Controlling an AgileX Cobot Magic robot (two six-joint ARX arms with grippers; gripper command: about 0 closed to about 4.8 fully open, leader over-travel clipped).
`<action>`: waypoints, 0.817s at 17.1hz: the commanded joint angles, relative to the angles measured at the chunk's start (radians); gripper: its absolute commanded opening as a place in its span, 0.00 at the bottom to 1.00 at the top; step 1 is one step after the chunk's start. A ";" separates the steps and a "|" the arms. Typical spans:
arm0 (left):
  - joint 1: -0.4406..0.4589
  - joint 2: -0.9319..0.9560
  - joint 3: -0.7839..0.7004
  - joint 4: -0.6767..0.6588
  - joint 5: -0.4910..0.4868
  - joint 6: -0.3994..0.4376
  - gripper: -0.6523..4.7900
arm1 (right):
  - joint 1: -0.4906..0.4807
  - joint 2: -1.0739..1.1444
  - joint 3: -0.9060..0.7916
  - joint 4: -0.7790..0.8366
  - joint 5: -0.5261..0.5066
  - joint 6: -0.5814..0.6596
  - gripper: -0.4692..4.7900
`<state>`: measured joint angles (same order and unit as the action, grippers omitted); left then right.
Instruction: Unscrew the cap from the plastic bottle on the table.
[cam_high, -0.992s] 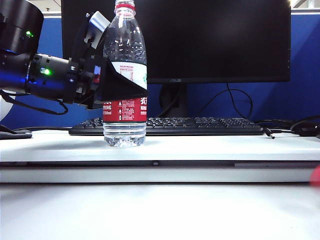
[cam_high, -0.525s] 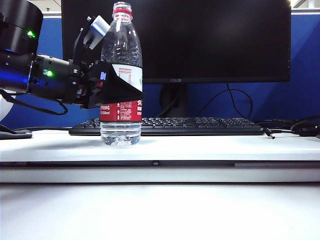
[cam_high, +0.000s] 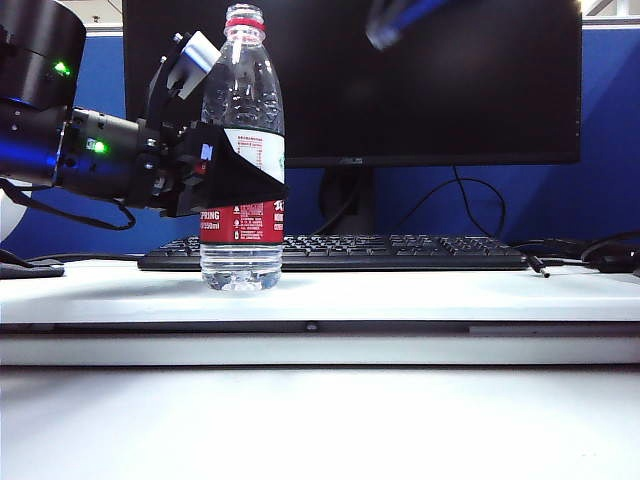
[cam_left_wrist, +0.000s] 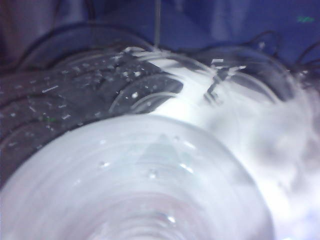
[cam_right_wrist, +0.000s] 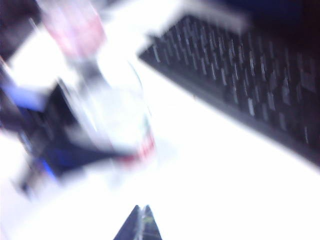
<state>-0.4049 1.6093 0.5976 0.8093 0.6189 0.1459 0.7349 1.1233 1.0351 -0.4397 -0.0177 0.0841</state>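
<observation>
The left gripper (cam_high: 215, 165) clasps the slippery, squashy plastic bottle (cam_high: 241, 150) at mid-body (open mouth at twelve o'clock, cap off), while the right gripper (cam_right_wrist: 140, 214) hovers clenched, empty.

"PRING" on bottle label (cam_high: 245, 222); possibly "ASUS" on monitor (cam_high: 350, 160).

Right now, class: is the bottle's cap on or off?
Off: the plastic bottle shows a bare open mouth above its red neck ring, held by the left gripper.
</observation>
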 joint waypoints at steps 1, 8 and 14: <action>0.002 0.006 -0.007 -0.060 -0.017 0.004 0.70 | 0.000 -0.003 0.002 -0.098 0.023 -0.002 0.09; 0.002 0.007 -0.007 -0.060 -0.016 0.004 0.70 | 0.002 -0.003 0.003 -0.006 -0.193 0.006 0.09; 0.002 0.007 -0.007 -0.060 -0.013 0.004 0.70 | 0.002 -0.003 0.003 0.180 -0.191 0.018 0.09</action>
<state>-0.4049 1.6093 0.5976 0.8093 0.6193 0.1459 0.7353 1.1236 1.0351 -0.3099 -0.2058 0.0944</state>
